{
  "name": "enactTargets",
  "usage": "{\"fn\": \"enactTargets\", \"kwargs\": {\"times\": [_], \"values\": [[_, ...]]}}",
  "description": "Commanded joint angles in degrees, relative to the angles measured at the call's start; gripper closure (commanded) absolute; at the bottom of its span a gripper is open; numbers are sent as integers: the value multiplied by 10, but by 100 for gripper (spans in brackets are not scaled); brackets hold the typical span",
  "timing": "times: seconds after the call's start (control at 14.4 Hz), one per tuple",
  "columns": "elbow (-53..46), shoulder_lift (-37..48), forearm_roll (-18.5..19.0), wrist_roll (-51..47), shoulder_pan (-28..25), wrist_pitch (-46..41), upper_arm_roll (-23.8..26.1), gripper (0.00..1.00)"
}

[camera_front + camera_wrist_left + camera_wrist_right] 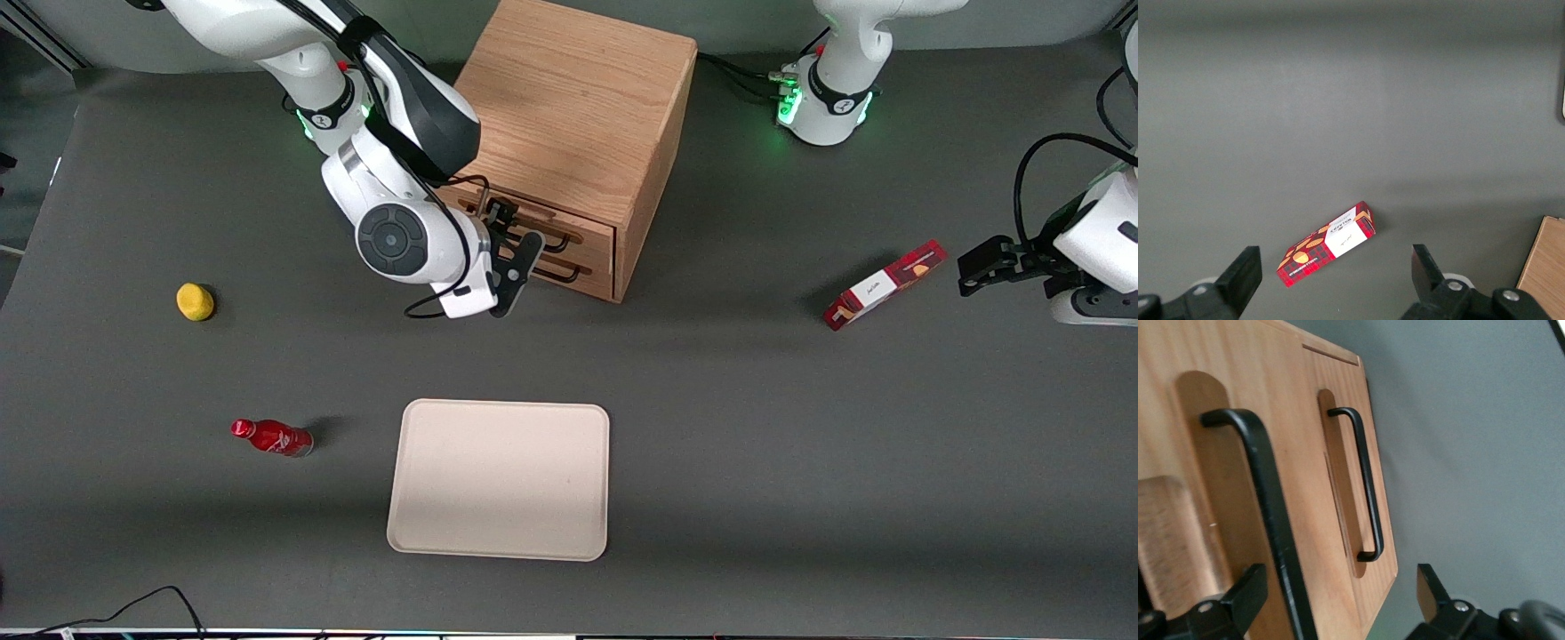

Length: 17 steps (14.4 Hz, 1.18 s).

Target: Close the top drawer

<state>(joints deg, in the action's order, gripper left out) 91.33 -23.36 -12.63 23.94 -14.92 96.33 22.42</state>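
The claw point(507, 258) was right up against the front of the wooden cabinet point(578, 116). Its two fingers were spread wide apart and held nothing. One finger point(1238, 600) sat just beside the black handle point(1268, 513) of the top drawer point(551, 222), and the other finger point(1435, 600) hung out over the bench point(756, 427). The handle stood between them, but they were not squeezing it. That looked right for this job. To shut a drawer you only need to push on its front, so there was no need to grab.

The top drawer was the upper one of the two, just above the lower drawer point(569, 262). In the wrist view its front looked about level with the front of the lower drawer, which had its own handle point(1361, 483). I guessed the drawer was nearly shut or already shut, but I could not be sure of a small gap.

The other things lay away from the cabinet, so nothing blocked the push. A flat tray point(500, 480) sat nearer the front camera. A yellow lemon point(195, 301) and a red bottle point(272, 437) lay toward the working arm's end. A red box point(883, 286) lay toward the parked arm's end.
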Motion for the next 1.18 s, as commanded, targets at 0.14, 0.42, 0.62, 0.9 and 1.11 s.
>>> {"fn": "enactTargets", "kwargs": {"times": [0.14,0.42,0.62,0.9,1.11], "values": [[-26,21,-27,-30,-6,-49,-4,0],[-65,26,-26,-45,-2,-82,-10,0],[-83,44,-18,-46,2,-107,-50,0],[-89,80,6,-83,2,-108,-123,0],[-86,98,34,-121,2,-106,-180,0]]}}
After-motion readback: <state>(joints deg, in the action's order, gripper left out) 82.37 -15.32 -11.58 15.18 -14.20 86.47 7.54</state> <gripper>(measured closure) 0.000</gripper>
